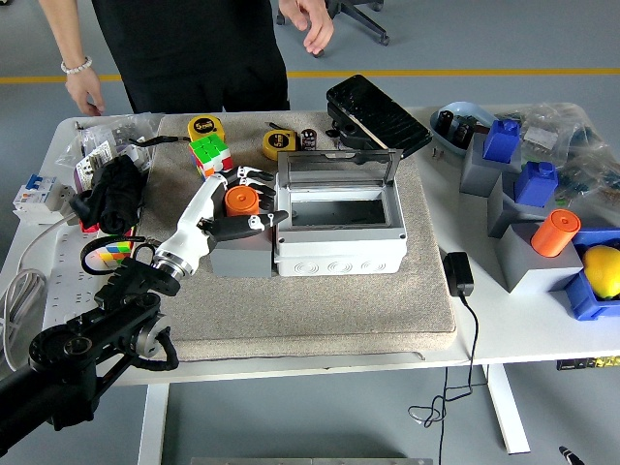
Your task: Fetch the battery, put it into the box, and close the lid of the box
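Observation:
An orange cylindrical battery (242, 201) stands upright in a grey holder block (240, 256) on the beige mat, just left of the white box (339, 242). The box's clear lid (337, 167) is tilted up at the back and the inside shows nothing. My left hand (246, 201) reaches in from the lower left. Its fingers (254, 177) curl behind the battery and the thumb presses the front, so it is shut on it. My right arm is out of view.
A second orange battery (555, 232) sits in a grey holder at the right, near blue blocks (539, 181) and a yellow ball (603, 269). A colour cube (210, 152), tape measures (278, 143) and a black case (378, 111) lie behind. A person (194, 48) stands at the far side, hands hanging.

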Robot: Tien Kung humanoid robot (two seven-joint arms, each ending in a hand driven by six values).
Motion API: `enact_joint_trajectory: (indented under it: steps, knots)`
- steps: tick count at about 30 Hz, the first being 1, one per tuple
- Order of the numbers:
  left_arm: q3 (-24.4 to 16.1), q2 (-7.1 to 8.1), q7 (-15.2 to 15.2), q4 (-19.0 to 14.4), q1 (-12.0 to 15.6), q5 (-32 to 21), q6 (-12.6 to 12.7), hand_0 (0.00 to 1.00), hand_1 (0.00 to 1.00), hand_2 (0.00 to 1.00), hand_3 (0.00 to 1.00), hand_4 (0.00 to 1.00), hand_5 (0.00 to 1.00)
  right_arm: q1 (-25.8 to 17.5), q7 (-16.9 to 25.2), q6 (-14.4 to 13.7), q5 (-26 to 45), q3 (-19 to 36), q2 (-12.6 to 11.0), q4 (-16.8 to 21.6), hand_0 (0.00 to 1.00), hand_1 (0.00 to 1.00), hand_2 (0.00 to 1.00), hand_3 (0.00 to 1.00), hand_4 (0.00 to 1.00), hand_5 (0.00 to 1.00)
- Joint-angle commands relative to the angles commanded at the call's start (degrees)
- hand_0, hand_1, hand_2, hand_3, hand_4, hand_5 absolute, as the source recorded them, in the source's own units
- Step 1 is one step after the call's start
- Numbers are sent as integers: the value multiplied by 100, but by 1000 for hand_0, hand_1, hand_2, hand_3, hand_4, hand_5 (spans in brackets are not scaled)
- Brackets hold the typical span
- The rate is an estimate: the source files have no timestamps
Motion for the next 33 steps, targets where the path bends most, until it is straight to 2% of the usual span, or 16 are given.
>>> enact_joint_trajectory:
  steps: [1,2,7,8,13,14,19,20,25,26,31,33]
  knots:
    - [-3,-5,3,6,-3,-6,0,407,439,461,523,998,2,1,3,-4,-2,2,-1,0,660,639,648,539,885,441]
    - [3,-12,10,18,-9,-29,-4,344,371,388,442,930,2,-1,4,-6,-2,-1,-2,1,661,640,649,539,885,441]
    - [45,-34,43,77,-41,-139,-7,344,371,388,442,930,2,9,9,-8,3,-5,-2,1,661,640,649,539,885,441]
    - [51,-37,50,84,-45,-148,-7,283,282,250,268,677,2,9,11,-9,3,-2,-2,1,661,639,648,539,885,441]
    - [67,-52,94,119,-73,-155,-33,283,282,250,268,677,2,13,14,-15,4,2,-4,-1,661,639,648,539,885,441]
    - [68,-56,103,120,-76,-148,-39,221,175,183,186,397,2,13,15,-17,3,0,-4,-2,661,639,647,539,885,440]
    - [93,-72,147,132,-91,-116,-81,221,175,183,186,397,2,12,24,-30,-2,-8,-1,-3,661,639,647,539,885,440]
    - [100,-74,149,134,-95,-112,-83,204,136,140,157,265,2,12,27,-32,-1,-9,-1,-3,663,639,647,538,885,440]
    - [132,-88,161,148,-125,-122,-122,204,136,140,157,265,2,18,28,-33,4,-14,2,-3,663,639,647,538,885,440]
    - [139,-91,162,152,-132,-122,-122,198,108,108,146,117,2,19,28,-32,8,-18,1,-4,665,638,647,539,885,440]
    - [149,-101,150,157,-146,-129,-118,198,108,108,146,117,2,23,37,-36,9,-19,1,-4,665,638,647,539,885,440]
    - [141,-103,148,148,-143,-124,-112,198,101,105,145,88,2,23,44,-39,13,-26,3,-5,664,638,647,539,885,440]
